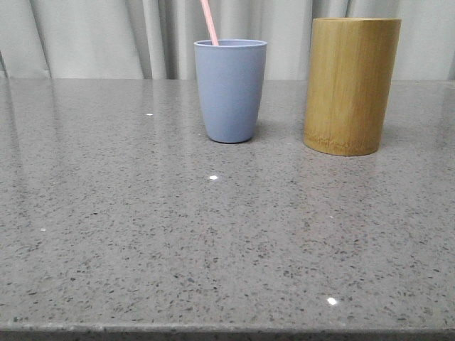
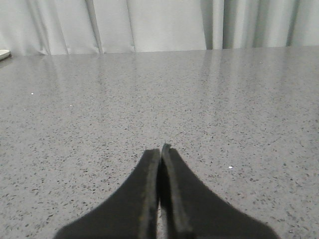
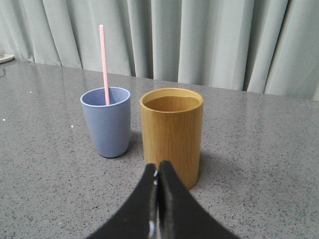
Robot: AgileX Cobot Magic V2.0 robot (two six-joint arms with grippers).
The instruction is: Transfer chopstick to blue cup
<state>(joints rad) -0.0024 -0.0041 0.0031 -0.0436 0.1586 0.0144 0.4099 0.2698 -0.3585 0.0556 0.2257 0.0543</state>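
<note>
A pale pink chopstick (image 1: 209, 21) stands in the blue cup (image 1: 229, 90) at the back middle of the grey table, leaning left; only its upper end shows. Both also show in the right wrist view, the chopstick (image 3: 103, 64) rising from the blue cup (image 3: 106, 122). My right gripper (image 3: 158, 169) is shut and empty, low over the table a little in front of the bamboo cylinder (image 3: 172, 134). My left gripper (image 2: 160, 151) is shut and empty over bare table, with neither cup in its view. Neither gripper shows in the front view.
The taller yellow-brown bamboo cylinder (image 1: 350, 85) stands right of the blue cup, and what shows of its inside is empty. Grey curtains hang behind the speckled grey table (image 1: 213, 241). A pale object's corner (image 2: 4, 54) lies at the far edge in the left wrist view.
</note>
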